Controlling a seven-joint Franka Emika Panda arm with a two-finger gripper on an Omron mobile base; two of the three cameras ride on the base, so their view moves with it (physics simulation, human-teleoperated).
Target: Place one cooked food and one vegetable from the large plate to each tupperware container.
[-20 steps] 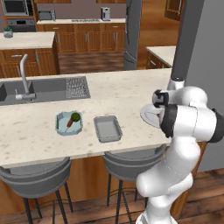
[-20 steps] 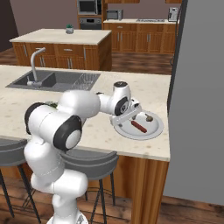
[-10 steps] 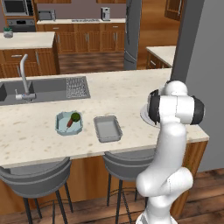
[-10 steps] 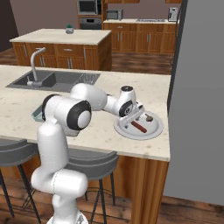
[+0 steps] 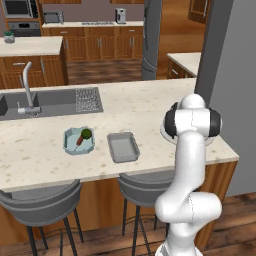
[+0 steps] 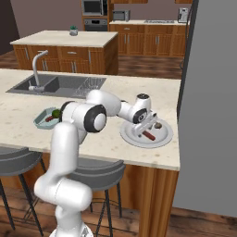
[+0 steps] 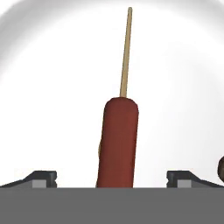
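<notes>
Since a second ago my claw (image 6: 149, 131) has dropped low over the large plate (image 6: 162, 137). On the bench (image 5: 140, 102), the blue container (image 5: 70, 143) holds 1 green vegetable (image 5: 86, 133) and 1 red food (image 5: 79, 141). Beside it sits the grey container (image 5: 123, 147). My claw stands wide open, with 1 sausage on a stick (image 7: 117, 140) lying between its fingertips (image 7: 42, 178).

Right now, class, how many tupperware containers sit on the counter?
2. The blue container, holding food, lies near the sink; the grey container lies empty just right of it. The arm may hide more in the right base view.
</notes>
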